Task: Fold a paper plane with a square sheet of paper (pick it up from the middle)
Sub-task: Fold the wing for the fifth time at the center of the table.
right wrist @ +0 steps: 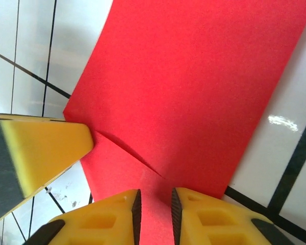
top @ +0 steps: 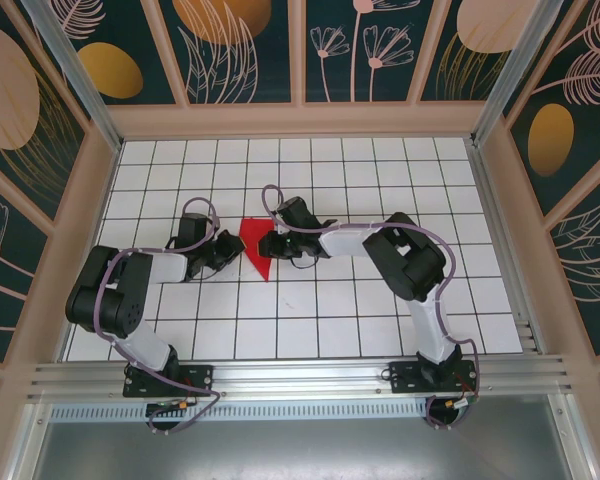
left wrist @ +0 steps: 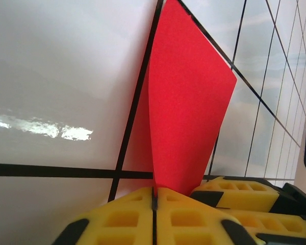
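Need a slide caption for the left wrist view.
Left pincer shut on the red paper, which widens ahead of it over the white grid table.

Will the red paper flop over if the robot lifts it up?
Probably floppy: the red paper curves where the left gripper pinches it. It looks thin, so likely very light. It should crease easily; a crease shows near the right gripper.

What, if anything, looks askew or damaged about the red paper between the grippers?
The square sheet of paper bears a short diagonal crease just ahead of the right gripper, whose jaws stand slightly apart over it. It bows rather than lying flat, pinched by the shut left gripper.
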Robot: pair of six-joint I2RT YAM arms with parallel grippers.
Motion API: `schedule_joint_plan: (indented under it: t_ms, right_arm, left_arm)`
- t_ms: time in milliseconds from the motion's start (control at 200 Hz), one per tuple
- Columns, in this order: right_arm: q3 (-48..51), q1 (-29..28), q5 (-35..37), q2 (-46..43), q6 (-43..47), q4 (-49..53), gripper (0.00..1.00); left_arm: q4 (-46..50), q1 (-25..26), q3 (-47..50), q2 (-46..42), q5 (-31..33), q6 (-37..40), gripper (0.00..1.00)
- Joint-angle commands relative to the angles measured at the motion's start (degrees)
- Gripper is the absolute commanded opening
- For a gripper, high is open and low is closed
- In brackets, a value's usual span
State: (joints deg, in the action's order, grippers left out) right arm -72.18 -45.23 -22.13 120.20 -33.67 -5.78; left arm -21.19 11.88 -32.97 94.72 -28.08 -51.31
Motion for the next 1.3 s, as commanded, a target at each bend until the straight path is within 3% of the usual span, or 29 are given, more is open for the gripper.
schedule_joint_plan:
  t_ms: [0,340,465,686,1116,1291]
  right_arm:
    - [1.9,1.29,3.77,-2.55,2.5,1.43,0.33]
    - [12.17,0.43,19.37,-15.73,10.14,-6.75,0.73]
    - [15.38,-1.34,24.65,-18.24,13.93,-9.51,0.99]
    - [18.48,-6.87,31.27,-18.24,21.7,-16.43,0.98]
    - [13.94,-14.22,26.67,-9.47,33.76,-22.4,0.68]
    - [16.39,-14.88,24.24,-7.52,39.83,-32.48,0.61]
  left_arm:
    - [-2.82,-0.47,-0.24,0.24,-0.43,-0.57,0.03]
    - [-0.41,-0.24,2.91,-9.24,6.05,-5.26,0.0]
    - [2.98,0.24,2.91,-12.69,9.65,-6.22,0.0]
    - [6.26,1.11,2.33,-13.88,13.38,-7.36,0.0]
    - [8.17,2.07,0.78,-12.19,14.2,-7.42,0.0]
    - [8.71,2.25,0.36,-12.32,13.79,-7.32,0.0]
